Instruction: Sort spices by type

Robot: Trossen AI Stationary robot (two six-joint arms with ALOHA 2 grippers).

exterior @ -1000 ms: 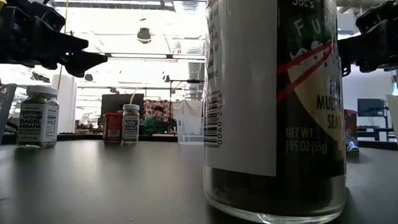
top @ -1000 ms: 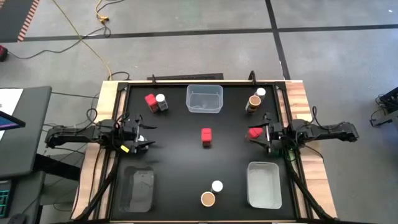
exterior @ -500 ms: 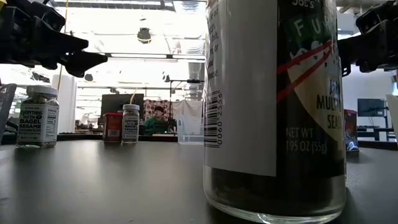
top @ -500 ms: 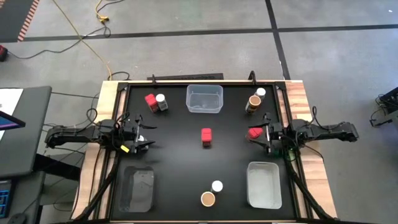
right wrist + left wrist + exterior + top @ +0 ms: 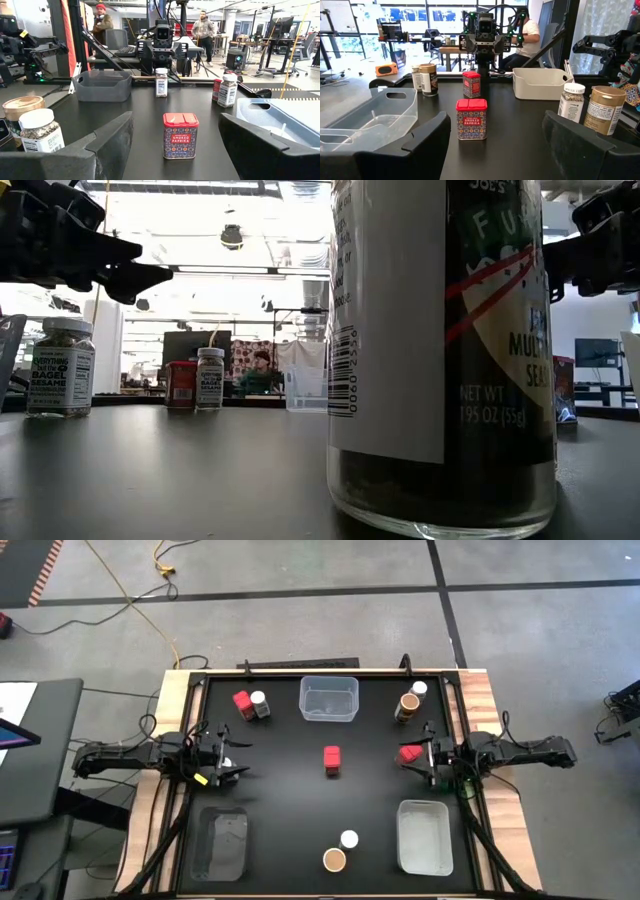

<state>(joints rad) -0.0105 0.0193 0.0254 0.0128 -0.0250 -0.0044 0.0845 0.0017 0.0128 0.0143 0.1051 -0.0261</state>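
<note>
Spices: red paprika tin (image 5: 332, 760) at table centre; others scattered toward 11, 1, 6 o'clock. Left gripper (image 5: 232, 761) and right gripper (image 5: 420, 755) parted, empty. Risk: toppling tin through off-centre approach

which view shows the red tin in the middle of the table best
The right wrist view: the red tin stands close, unblocked, label readable. The left wrist view shows it similarly but smaller. The high view shows only its lid; the low view hides it.
</note>
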